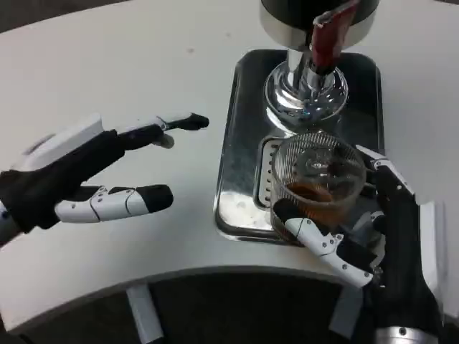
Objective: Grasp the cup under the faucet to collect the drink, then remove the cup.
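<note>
Right robot hand grips cup — below faucet.

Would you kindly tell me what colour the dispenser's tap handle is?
Dark red, seen in the head view on the tap handle.

White table with a steel drip tray

The white table has a curved near edge, and its top shows a few small dark specks toward the far side. Directly on it, right of the middle, lies a rectangular stainless steel tray with rounded corners and a raised rim, its long side running away from the near edge. The dispenser's chrome base stands on the tray's far end.
</note>
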`<act>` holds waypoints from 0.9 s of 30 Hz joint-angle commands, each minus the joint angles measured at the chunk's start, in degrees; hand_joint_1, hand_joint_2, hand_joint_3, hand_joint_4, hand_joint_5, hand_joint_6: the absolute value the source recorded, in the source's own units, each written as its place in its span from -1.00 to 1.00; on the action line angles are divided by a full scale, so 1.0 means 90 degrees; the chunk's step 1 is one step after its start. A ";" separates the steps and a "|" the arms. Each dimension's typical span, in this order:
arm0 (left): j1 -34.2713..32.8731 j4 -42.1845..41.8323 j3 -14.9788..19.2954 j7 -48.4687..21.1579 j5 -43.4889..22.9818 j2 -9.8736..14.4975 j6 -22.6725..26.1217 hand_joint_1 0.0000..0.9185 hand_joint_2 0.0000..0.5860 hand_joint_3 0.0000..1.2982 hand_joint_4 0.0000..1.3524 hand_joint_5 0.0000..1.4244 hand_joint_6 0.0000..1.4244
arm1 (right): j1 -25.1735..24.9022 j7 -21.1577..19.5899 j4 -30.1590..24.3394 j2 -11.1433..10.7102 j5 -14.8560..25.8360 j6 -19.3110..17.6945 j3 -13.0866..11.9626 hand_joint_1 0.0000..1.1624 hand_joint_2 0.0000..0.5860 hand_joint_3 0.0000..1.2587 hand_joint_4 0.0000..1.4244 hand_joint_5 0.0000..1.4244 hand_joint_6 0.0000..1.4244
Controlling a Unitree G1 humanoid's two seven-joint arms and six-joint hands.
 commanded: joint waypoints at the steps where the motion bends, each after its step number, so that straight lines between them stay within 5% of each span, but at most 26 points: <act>1: 0.0490 -0.0496 0.0139 0.0279 0.0196 0.0293 -0.0121 -1.00 -0.66 -0.83 -1.00 -0.97 -0.75 | 0.0152 0.0158 -0.0425 0.0100 -0.0114 -0.0137 0.0082 0.39 -0.25 0.19 0.19 0.41 0.77; 10: 0.1528 -0.1744 0.0509 0.0637 0.0293 0.0576 0.0151 -1.00 -0.66 -0.94 -1.00 -1.00 -0.82 | 0.0573 0.0577 -0.0932 0.0026 -0.0175 -0.0164 0.0129 0.39 -0.25 0.19 0.21 0.43 0.79; 27: 0.3154 -0.3460 0.1210 0.0805 0.0045 0.0474 0.0761 -1.00 -0.66 -0.94 -1.00 -1.00 -0.82 | 0.1273 0.1211 -0.1776 -0.0128 -0.0200 -0.0325 0.0370 0.39 -0.25 0.22 0.22 0.44 0.79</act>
